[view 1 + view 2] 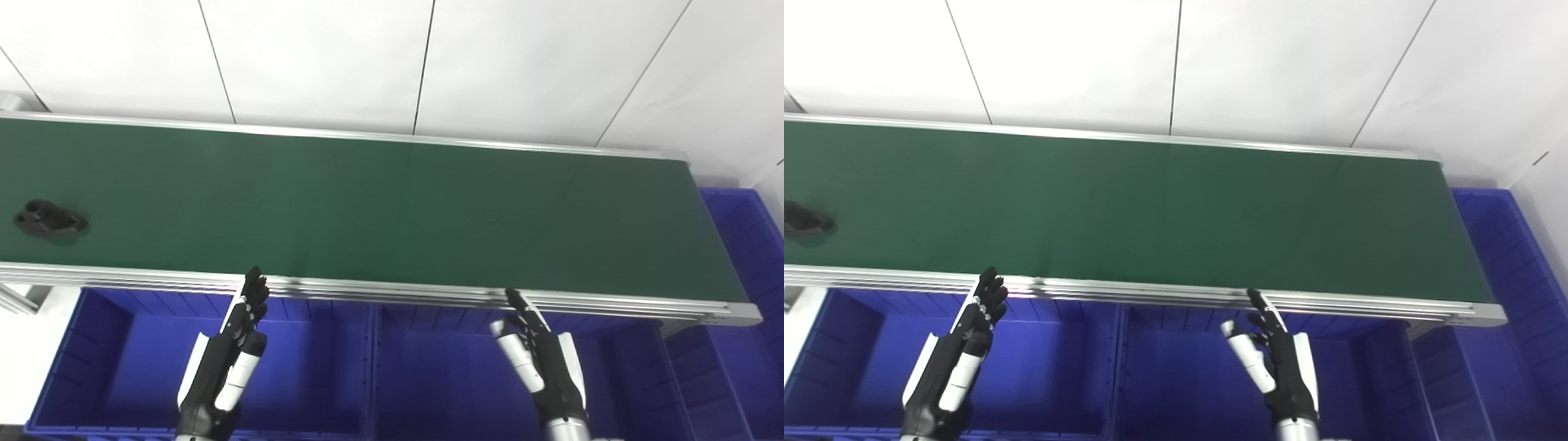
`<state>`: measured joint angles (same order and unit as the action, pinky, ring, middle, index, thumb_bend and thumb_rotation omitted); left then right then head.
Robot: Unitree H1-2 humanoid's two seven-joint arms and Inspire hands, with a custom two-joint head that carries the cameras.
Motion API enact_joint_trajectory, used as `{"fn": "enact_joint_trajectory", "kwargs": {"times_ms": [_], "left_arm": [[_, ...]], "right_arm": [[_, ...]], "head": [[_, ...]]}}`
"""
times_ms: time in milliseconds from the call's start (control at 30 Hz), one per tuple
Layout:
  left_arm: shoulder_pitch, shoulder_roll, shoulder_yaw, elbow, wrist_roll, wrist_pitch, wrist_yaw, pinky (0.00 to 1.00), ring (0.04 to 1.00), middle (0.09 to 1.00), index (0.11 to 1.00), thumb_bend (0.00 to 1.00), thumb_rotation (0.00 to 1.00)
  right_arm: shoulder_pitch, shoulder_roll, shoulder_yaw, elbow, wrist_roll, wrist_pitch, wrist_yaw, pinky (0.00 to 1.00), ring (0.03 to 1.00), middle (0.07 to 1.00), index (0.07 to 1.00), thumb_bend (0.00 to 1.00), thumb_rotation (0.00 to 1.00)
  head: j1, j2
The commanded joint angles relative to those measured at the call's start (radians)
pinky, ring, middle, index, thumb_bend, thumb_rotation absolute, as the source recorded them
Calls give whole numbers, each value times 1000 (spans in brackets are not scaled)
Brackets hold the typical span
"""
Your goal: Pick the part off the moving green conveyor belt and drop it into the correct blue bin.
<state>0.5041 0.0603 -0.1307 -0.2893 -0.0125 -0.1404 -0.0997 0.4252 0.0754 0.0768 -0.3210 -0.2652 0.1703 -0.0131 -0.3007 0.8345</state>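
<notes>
A small black part [48, 219] lies on the green conveyor belt [392, 214] at the far left; in the right eye view the part [802, 220] is cut by the picture's left edge. My left hand [229, 361] is open and empty, held over the left blue bin [92, 367] below the belt's near rail, well to the right of the part. My right hand [542, 361] is open and empty over the middle blue bin [441, 380], fingers pointing toward the belt.
The belt's aluminium near rail [392, 291] is partly hidden by both hands' fingertips. Another blue bin [744, 257] stands past the belt's right end, and a further one [704, 380] at the lower right. White wall panels lie behind the belt.
</notes>
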Motion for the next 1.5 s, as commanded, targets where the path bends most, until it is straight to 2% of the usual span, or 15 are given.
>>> {"fn": "enact_joint_trajectory", "kwargs": {"times_ms": [0,133,200,233,433,533,733,900,1033,1133,1167,1200,1233,1267,1467], "left_arm": [[-2,-1,2,-25,4,-25,2,1000,1000,1000,1000,635,869],[-5,3,3,-24,13,-30,2,1000,1000,1000,1000,628,886],[-6,2,5,-23,11,-33,2,1000,1000,1000,1000,621,883],[-6,2,6,-22,9,-36,2,1000,1000,1000,1000,609,878],[-9,2,9,-20,8,-35,2,1000,1000,1000,1000,614,880],[-11,3,10,-20,0,-29,-1,1000,1000,1000,1000,617,883],[-14,3,11,-12,1,-34,-2,1000,1000,1000,1000,608,880],[-17,0,12,-2,-2,-39,-1,1000,999,1000,1000,590,877],[-18,-5,7,9,6,-43,1,1000,999,1000,1000,623,872],[-20,-13,2,32,23,-58,7,1000,995,1000,1000,644,865],[-20,-15,0,38,30,-66,9,1000,993,1000,1000,646,868],[-19,-18,-3,49,45,-79,13,1000,990,1000,1000,648,871],[-18,-21,-5,57,54,-89,16,1000,984,1000,1000,650,876],[-18,-25,-8,69,61,-100,20,1000,984,1000,1000,651,876],[-15,-57,-21,119,100,-133,42,993,958,997,1000,664,846]], "right_arm": [[-10,7,-1,-40,20,-58,-19,826,905,942,949,735,997],[-14,11,-1,-47,51,-49,-19,863,923,951,960,720,1000],[-13,19,-5,-52,80,-43,-19,891,928,956,967,734,1000],[-13,23,-7,-52,93,-43,-21,909,927,957,969,777,1000],[-16,41,-26,5,158,-128,-46,912,919,956,976,887,1000],[-17,41,-25,17,164,-143,-51,912,918,956,975,883,1000],[-21,36,-22,24,165,-131,-52,920,928,960,975,900,1000],[-21,31,-16,18,155,-119,-48,921,927,960,983,872,1000],[-22,14,-9,27,144,-129,-43,933,931,967,997,794,995],[-24,-1,-11,50,149,-153,-42,931,926,964,998,775,978],[-23,-5,-11,56,154,-160,-41,934,927,966,999,763,969],[-21,-13,-12,64,154,-174,-41,933,926,966,1000,750,964],[-20,-18,-11,70,153,-184,-41,927,922,964,1000,733,963],[-18,-24,-12,75,155,-193,-40,926,922,963,1000,732,963],[-4,-50,-26,103,203,-234,-26,938,932,972,1000,713,937]], "head": [[-1,2],[-5,9],[-8,12],[-8,12],[-18,13],[-19,13],[-18,12],[-11,5],[7,-12],[47,-48],[47,-48],[71,-70],[71,-70],[102,-96],[179,-164]]}}
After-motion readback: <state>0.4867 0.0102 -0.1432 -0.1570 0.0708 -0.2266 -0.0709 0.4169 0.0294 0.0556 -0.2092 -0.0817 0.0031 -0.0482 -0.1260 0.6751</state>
